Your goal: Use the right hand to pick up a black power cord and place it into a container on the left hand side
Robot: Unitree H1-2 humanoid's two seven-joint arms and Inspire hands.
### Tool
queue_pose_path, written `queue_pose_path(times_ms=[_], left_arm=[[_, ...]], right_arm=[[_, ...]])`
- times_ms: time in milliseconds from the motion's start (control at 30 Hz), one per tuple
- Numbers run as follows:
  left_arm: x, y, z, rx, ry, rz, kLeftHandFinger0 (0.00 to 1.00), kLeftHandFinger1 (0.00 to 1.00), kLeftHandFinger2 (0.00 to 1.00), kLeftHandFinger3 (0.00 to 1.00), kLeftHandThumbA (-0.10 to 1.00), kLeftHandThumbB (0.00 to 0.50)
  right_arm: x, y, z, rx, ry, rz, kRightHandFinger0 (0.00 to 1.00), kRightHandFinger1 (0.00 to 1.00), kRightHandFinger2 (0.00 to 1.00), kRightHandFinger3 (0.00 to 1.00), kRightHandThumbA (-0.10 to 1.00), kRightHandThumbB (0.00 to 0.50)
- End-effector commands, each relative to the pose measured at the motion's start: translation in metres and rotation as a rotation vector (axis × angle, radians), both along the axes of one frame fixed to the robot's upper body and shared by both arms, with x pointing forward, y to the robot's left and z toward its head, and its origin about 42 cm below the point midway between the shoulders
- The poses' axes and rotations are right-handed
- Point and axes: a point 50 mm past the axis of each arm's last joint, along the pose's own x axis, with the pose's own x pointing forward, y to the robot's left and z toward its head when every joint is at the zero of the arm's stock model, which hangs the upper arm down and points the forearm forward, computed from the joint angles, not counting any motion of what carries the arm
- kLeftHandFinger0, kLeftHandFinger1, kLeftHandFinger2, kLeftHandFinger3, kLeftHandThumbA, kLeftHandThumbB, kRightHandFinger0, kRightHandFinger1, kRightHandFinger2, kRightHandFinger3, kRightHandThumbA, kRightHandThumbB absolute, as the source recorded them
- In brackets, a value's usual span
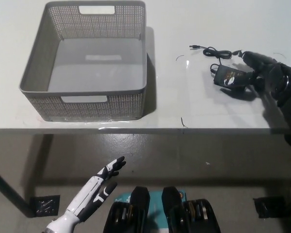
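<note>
I see my left hand (94,187) low at the left, below the worktop's (184,104) edge, holding nothing, its fingers (115,166) stretched out and a little apart. On the worktop, at the left, stands one grey basket (85,90), with nothing inside. Well to its right lies the one black cord (213,50): a thin lead looped toward the basket side, running to one black power brick (229,76). My right hand (264,73) comes in from the right edge and sits on the brick's right end. Its fingers (250,57) are open and stretched out past the brick's far side, with the cord's loop just beside the fingertips. They are not clamped on the brick. The brick lies flat on the worktop.
</note>
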Motion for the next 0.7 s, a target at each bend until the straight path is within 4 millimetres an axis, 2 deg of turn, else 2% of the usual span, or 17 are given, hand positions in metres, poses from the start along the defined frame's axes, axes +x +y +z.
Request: queue_pose_path(times_ms=[0, 67, 200, 433, 500, 533, 567, 600, 633, 667], left_arm=[[0.005, 0.003, 0.016, 0.002, -0.049, -0.019, 1.0, 1.0, 1.0, 1.0, 1.0, 0.426], [0.005, 0.003, 0.016, -0.002, -0.048, -0.024, 1.0, 1.0, 1.0, 1.0, 1.0, 0.405], [0.007, 0.004, 0.017, 0.001, -0.044, -0.026, 1.0, 1.0, 1.0, 1.0, 1.0, 0.427], [0.009, 0.002, 0.019, 0.003, -0.04, -0.032, 1.0, 1.0, 1.0, 1.0, 1.0, 0.434], [0.009, 0.002, 0.019, 0.0, -0.038, -0.033, 1.0, 1.0, 1.0, 1.0, 1.0, 0.443], [0.009, 0.002, 0.019, -0.001, -0.038, -0.033, 1.0, 1.0, 1.0, 1.0, 1.0, 0.449], [0.009, 0.001, 0.019, 0.004, -0.04, -0.03, 1.0, 1.0, 1.0, 1.0, 1.0, 0.45], [0.013, 0.002, 0.021, 0.004, -0.05, -0.032, 1.0, 1.0, 1.0, 1.0, 1.0, 0.456], [0.013, 0.002, 0.021, 0.005, -0.05, -0.033, 1.0, 1.0, 1.0, 1.0, 1.0, 0.456], [0.014, 0.002, 0.022, 0.005, -0.044, -0.036, 1.0, 1.0, 1.0, 1.0, 1.0, 0.46]], right_arm=[[0.011, 0.014, 0.027, 0.003, -0.075, 0.03, 1.0, 1.0, 1.0, 1.0, 0.84, 0.5], [0.009, 0.012, 0.016, 0.003, -0.049, 0.022, 1.0, 1.0, 1.0, 1.0, 0.85, 0.5], [0.004, 0.003, 0.001, 0.014, -0.025, 0.002, 1.0, 1.0, 1.0, 1.0, 0.83, 0.5], [0.003, -0.006, -0.004, 0.012, -0.023, -0.019, 1.0, 1.0, 1.0, 1.0, 0.84, 0.5], [0.002, -0.007, -0.005, 0.012, -0.036, -0.015, 1.0, 1.0, 1.0, 1.0, 0.87, 0.5], [0.002, -0.008, -0.005, 0.015, -0.05, -0.015, 1.0, 1.0, 1.0, 1.0, 0.85, 0.481], [0.002, -0.008, -0.005, 0.02, -0.062, -0.016, 1.0, 1.0, 1.0, 1.0, 0.84, 0.492], [0.003, -0.009, 0.0, 0.071, -0.132, -0.031, 1.0, 0.99, 0.81, 0.84, 0.59, 0.322], [0.003, -0.009, 0.0, 0.081, -0.144, -0.036, 0.88, 0.77, 0.75, 0.76, 0.52, 0.338], [0.003, -0.01, 0.001, 0.112, -0.197, -0.05, 0.3, 0.4, 0.49, 0.5, 0.28, 0.281]])
